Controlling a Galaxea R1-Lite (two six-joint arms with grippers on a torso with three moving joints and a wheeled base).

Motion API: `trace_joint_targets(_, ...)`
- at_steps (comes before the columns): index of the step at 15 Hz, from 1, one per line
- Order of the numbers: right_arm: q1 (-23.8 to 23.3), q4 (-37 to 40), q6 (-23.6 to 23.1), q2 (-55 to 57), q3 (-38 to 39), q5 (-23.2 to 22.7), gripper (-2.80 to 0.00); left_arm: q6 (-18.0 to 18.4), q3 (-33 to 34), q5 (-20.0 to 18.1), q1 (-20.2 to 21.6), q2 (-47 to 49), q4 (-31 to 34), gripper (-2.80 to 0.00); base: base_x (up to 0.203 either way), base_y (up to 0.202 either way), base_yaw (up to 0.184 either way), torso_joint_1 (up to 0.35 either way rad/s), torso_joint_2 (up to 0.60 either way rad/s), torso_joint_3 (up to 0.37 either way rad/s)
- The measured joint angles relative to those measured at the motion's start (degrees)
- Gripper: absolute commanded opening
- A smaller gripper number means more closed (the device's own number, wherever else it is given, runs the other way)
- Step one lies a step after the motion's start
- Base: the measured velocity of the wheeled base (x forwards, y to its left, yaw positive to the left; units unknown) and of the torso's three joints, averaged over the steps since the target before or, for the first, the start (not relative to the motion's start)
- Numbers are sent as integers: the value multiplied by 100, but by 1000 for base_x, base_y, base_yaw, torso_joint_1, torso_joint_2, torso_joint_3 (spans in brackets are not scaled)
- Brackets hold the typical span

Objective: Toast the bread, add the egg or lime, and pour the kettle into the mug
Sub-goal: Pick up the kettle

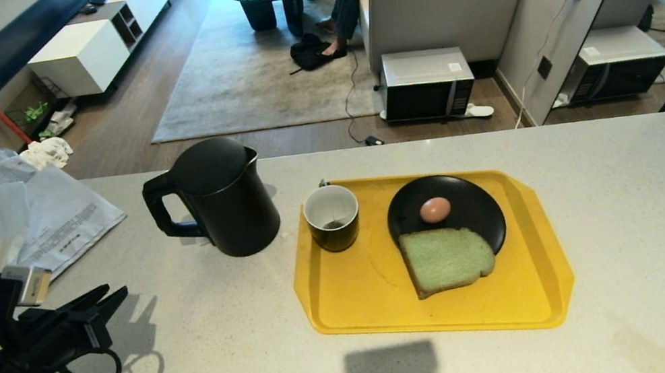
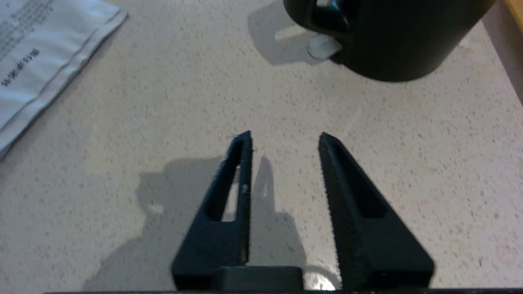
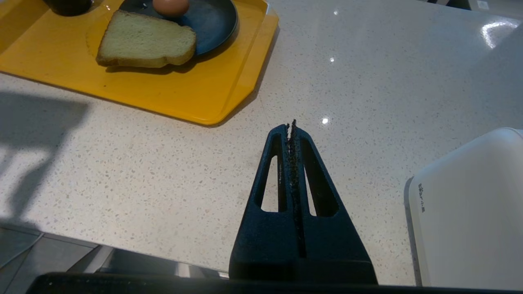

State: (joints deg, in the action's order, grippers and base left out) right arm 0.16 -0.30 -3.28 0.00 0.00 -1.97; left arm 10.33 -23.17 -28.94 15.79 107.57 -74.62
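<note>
The matte black kettle stands on the counter with its handle toward my left side; its base shows in the left wrist view. To its right lies a yellow tray holding the mug, a black plate with a brown egg, and the pale green bread leaning on the plate's near rim. My left gripper hovers low over bare counter, short of the kettle, open and empty. Off the tray's near right corner, my right gripper rests shut. The lime is out of view.
Crumpled plastic bags and a printed pouch lie at the counter's back left, near the left arm. A white appliance sits at the near right corner. Beyond the counter's far edge is a living room with a seated person.
</note>
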Motion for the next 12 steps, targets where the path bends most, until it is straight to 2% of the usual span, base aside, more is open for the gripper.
trace_joint_targets(3, 0, -2, 0, 0, 0, -3, -280, 6, -527, -6, -16, 197, -22, 0, 0, 0, 0, 0, 0, 0)
trace_joint_targets(6, 0, 0, 0, 0, 0, -1, -280, -14, -1445, -81, -84, 659, -24, 0, 0, 0, 0, 0, 0, 0)
trace_joint_targets(8, 0, -2, 0, 0, 0, -1, -280, -19, -1974, -198, -250, 1028, -30, 0, 0, 0, 0, 0, 0, 0)
trace_joint_targets(12, 0, -2, 0, 0, 0, -1, -280, -38, -2479, -219, -651, 1416, -29, 0, 0, 0, 0, 0, 0, 0)
